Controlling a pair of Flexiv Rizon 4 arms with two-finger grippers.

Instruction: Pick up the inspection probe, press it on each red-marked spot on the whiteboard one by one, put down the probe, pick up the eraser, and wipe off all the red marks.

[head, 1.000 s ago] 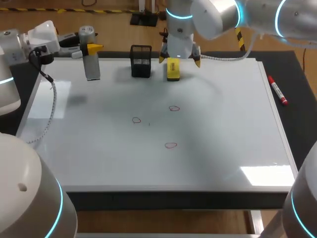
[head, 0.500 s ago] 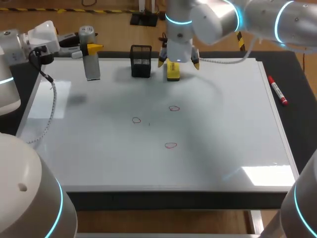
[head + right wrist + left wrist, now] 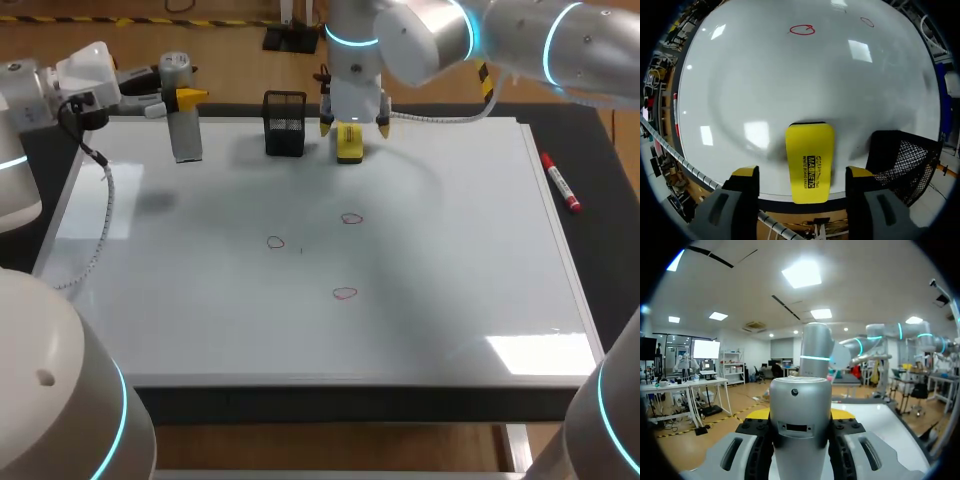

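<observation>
Yellow block eraser (image 3: 809, 162) now sits untouched between the spread fingers of the right gripper (image 3: 802, 174) — that arm was already poised over it, so a grab looks next — while the left gripper (image 3: 178, 98) clamps the silver cylindrical probe (image 3: 800, 425), red circles (image 3: 802, 30) ahead unwiped.

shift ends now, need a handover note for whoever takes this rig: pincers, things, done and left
Left pincer: shut on the probe, upright at the far left edge of the whiteboard.
Right pincer: open, astride the eraser, not gripping.
Done: pressing cannot be told; probe not put down.
Left: set probe down, grip eraser, wipe three red marks.
</observation>
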